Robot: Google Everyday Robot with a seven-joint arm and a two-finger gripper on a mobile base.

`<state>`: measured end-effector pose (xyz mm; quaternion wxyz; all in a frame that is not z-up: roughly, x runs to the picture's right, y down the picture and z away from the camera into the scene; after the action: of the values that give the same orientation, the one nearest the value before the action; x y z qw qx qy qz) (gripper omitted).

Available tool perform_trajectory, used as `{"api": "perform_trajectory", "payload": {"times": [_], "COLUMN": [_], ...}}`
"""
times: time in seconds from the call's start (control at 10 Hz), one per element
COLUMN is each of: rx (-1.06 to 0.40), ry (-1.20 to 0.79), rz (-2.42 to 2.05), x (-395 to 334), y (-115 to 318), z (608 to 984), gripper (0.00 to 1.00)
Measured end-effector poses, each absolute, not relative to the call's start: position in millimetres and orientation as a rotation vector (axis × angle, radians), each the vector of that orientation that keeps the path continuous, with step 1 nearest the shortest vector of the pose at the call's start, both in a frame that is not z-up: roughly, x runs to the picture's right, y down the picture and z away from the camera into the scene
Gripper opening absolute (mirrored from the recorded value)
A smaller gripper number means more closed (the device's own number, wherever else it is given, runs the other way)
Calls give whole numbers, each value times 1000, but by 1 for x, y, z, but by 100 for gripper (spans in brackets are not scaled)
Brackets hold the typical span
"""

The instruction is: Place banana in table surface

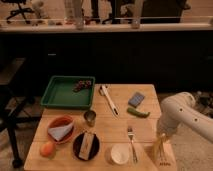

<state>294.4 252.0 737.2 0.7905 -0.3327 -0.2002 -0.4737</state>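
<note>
The banana (158, 149), slim and pale yellow, shows at the right front corner of the light wooden table surface (117, 129), pointing away from me. Its near end is close to the small dark mark (164, 162). My gripper (161, 139) hangs from the white arm (179, 107), which reaches in from the right. The gripper is right over the banana's far end and hides it. I cannot see whether the banana rests on the wood or is held just above it.
A fork (131, 142) and a white bowl (120, 154) lie just left of the banana. A green vegetable (138, 112), grey sponge (136, 99), white utensil (109, 100), metal cup (90, 116), black plate (86, 145), red bowl (61, 129), orange fruit (47, 148) and green tray (67, 92) fill the rest.
</note>
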Motion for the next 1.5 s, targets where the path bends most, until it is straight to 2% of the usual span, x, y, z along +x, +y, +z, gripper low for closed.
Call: {"api": "perform_trajectory", "payload": {"times": [0.7, 0.8, 1.1, 1.3, 1.5], "rx": [-781, -782, -781, -782, -782], "ry": [-428, -428, -428, -428, -428], "rz": [-1023, -1022, -1023, -1023, -1023], "x": [287, 287, 287, 287, 287], "y": [267, 267, 267, 267, 267], "z": [751, 750, 751, 751, 751], "gripper": [1, 8, 36, 59, 75]}}
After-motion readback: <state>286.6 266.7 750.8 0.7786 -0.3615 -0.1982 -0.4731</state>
